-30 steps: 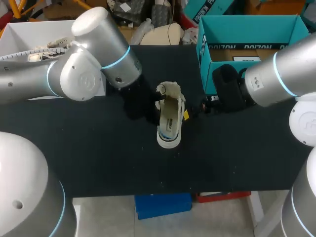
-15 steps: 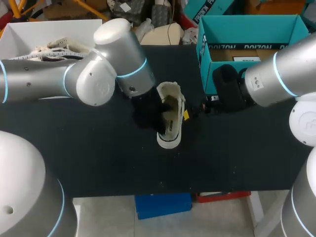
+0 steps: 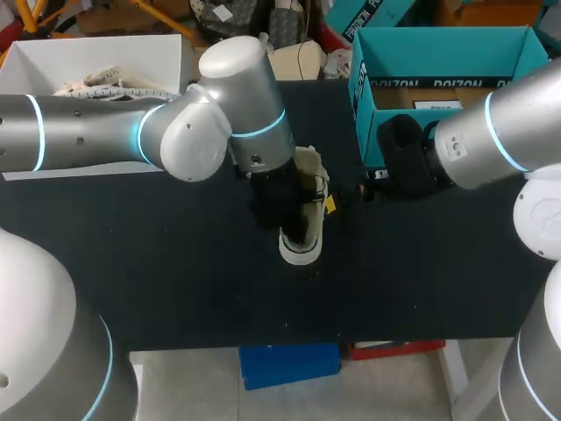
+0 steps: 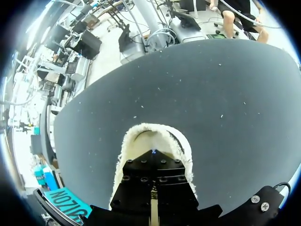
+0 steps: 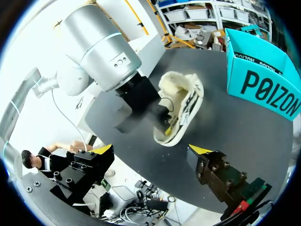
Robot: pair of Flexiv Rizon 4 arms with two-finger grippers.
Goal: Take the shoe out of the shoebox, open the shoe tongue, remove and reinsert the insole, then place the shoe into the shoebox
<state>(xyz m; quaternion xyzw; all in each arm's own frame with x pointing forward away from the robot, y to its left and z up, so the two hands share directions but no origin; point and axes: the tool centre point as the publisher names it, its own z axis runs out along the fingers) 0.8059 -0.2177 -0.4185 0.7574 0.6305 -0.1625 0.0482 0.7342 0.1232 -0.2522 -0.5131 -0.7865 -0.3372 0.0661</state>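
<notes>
The cream, fleece-lined shoe (image 3: 301, 246) sits out of its box near the middle of the black bench (image 3: 175, 263), its length running from near to far and its fluffy collar at the far end. The left arm comes in from the left and reaches over it, so that the black left pincer (image 4: 154, 190) reaches down inside the shoe's opening and hides most of the upper from the head view. In the left wrist view the fleecy rim curves round just ahead of the pincer's black body, which covers its own tips; whether this pincer is spread or closed, or touches the lining, cannot be told. The right pincer (image 5: 150, 150) is just to the right of the shoe and apart from it, its two yellow tips set wide with nothing between them and only bench underneath; the shoe lies ahead of it, with the left arm's wrist beyond. The open teal cardboard shoebox (image 3: 443, 48) stands at the far right of the bench, and the right arm's wrist crosses in front of its near wall.
</notes>
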